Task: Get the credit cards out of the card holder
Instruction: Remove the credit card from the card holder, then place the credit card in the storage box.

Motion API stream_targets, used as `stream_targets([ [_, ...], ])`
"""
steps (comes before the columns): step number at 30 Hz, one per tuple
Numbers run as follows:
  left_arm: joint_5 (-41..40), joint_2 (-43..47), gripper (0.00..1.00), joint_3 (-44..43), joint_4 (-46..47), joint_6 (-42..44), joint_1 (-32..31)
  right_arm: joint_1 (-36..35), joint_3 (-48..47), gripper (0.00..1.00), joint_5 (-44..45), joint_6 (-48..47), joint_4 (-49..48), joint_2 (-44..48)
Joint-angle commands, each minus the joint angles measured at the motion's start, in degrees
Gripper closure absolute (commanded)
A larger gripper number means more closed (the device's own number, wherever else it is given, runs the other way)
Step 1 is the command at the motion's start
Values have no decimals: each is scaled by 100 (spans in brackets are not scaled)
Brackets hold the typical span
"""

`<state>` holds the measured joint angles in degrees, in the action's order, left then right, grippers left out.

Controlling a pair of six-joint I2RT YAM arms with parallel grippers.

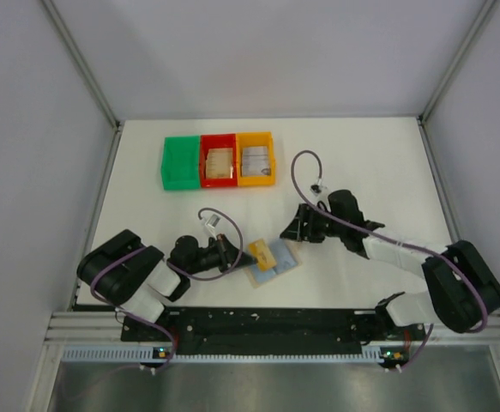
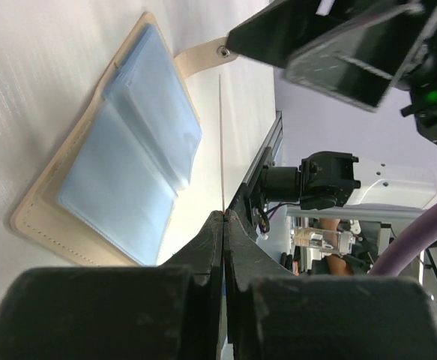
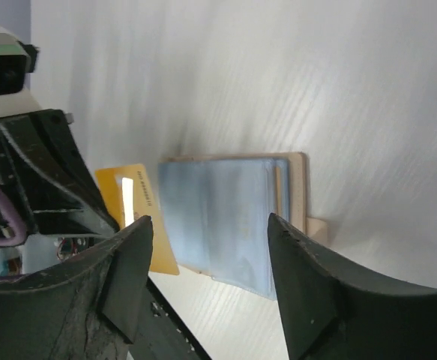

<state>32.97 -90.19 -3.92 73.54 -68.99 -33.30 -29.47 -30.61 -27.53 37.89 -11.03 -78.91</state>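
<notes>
Card holder [image 3: 225, 217] open flat, blue lining, ahead of spread right gripper [image 3: 209, 229]; left gripper [image 2: 224, 216] pinches yellow card [image 3: 154, 195], print unreadable.

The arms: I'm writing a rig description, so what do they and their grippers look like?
The left arm and right arm match: bulky black joint housings joined by white links. A purple cable loops along each to the wrist, ending in a white plug. The left gripper and right gripper are matte black, with two wedge-shaped fingers each.
</notes>
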Motion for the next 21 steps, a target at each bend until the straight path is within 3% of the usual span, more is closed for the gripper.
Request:
stream_targets([
  [1, -28, 212, 100, 226, 2209, 61, 25, 38, -472, 35, 92, -510, 462, 631],
  [4, -54, 291, 100, 120, 2217, -17, 34, 29, -446, 30, -734, -266, -47, 553],
  [5, -89, 353, 100, 85, 2218, -70, 25, 29, -367, 22, -1006, -90, -327, 492],
  [11, -247, 958, 100, -240, 1727, -124, 34, 29, -60, 21, -1377, 481, -1225, 473],
  [21, -440, 1803, 100, -688, 777, -44, 34, 29, 371, 39, -1931, 1483, -2956, 263],
])
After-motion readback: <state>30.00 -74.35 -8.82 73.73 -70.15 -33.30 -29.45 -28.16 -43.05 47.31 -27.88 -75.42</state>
